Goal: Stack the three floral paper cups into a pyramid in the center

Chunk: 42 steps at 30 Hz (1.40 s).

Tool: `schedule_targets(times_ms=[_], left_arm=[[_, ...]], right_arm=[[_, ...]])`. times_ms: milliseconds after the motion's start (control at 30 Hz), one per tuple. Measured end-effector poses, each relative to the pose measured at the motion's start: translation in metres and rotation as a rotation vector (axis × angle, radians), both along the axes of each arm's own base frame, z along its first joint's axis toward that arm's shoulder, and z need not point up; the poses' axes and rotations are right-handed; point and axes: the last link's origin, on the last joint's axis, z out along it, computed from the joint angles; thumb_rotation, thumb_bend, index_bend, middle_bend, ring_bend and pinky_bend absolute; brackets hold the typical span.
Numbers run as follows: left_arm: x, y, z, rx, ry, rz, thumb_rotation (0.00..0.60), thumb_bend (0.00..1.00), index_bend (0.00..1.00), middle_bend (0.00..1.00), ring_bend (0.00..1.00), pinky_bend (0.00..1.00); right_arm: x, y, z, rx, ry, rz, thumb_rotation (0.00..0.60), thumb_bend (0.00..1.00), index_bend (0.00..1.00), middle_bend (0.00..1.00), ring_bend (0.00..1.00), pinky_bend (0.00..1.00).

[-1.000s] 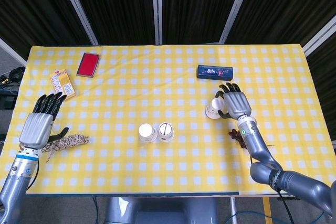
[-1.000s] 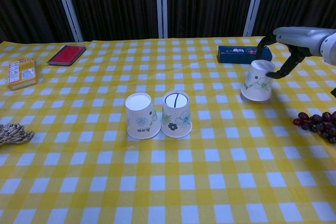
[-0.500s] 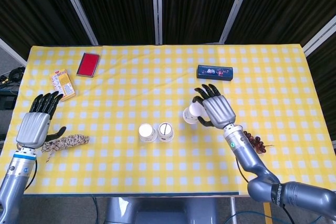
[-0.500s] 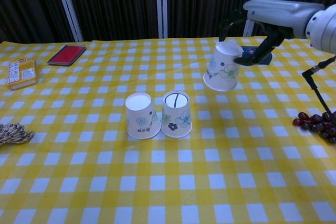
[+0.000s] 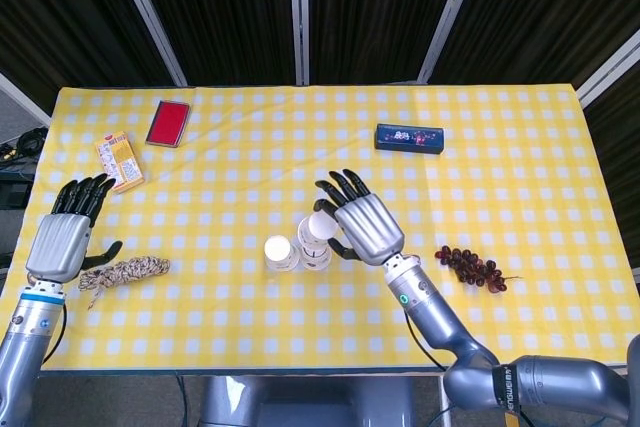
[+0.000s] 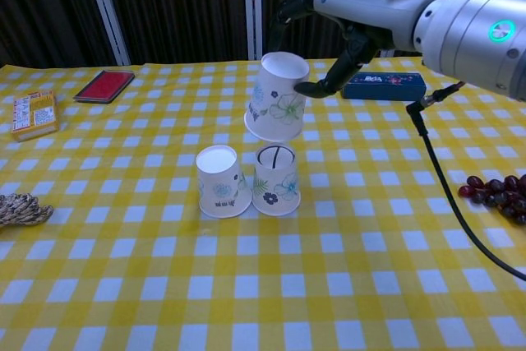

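Chest view: right hand (image 6: 353, 7) holds floral cup (image 6: 278, 98) above two cups (image 6: 246, 180).

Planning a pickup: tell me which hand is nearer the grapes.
Right. The right hand holds a cup left of the grapes; the left hand hangs at the table's far left edge.

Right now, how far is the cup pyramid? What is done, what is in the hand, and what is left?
Done: two cups stand upside down, side by side, mid-table as the base. In hand: the right hand holds the third cup upside down in the air, just above the base and not touching it. Left: lower it onto both cups and let go. The left hand holds nothing, by the rope.
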Motion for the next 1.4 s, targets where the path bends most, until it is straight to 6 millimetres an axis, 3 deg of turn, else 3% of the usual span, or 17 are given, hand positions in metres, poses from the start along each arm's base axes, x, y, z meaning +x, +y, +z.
schedule_targets(times_ms=[200,400,1267,1400], left_arm=[[-0.001,0.001,0.001,-0.003,-0.004,0.005,0.6,0.28,0.0,0.0,0.0,0.0],[-0.002,0.002,0.001,-0.005,-0.001,0.012,0.6,0.28,0.0,0.0,0.0,0.0],[-0.003,0.004,-0.002,-0.019,0.004,0.019,0.6,0.28,0.0,0.0,0.0,0.0],[-0.004,0.004,-0.002,-0.021,0.005,0.024,0.6,0.28,0.0,0.0,0.0,0.0]], right_arm=[[0.009,0.003,-0.015,0.03,-0.017,0.007,0.6,0.27,0.46,0.14,0.0,0.0],[0.004,-0.002,-0.024,0.025,0.0,-0.009,0.6,0.27,0.46,0.14,0.0,0.0],[0.006,0.008,-0.042,0.077,-0.012,-0.008,0.6,0.27,0.47,0.14,0.0,0.0],[0.009,0.009,-0.044,0.079,-0.022,0.0,0.6,0.25,0.42,0.13,0.0,0.0]])
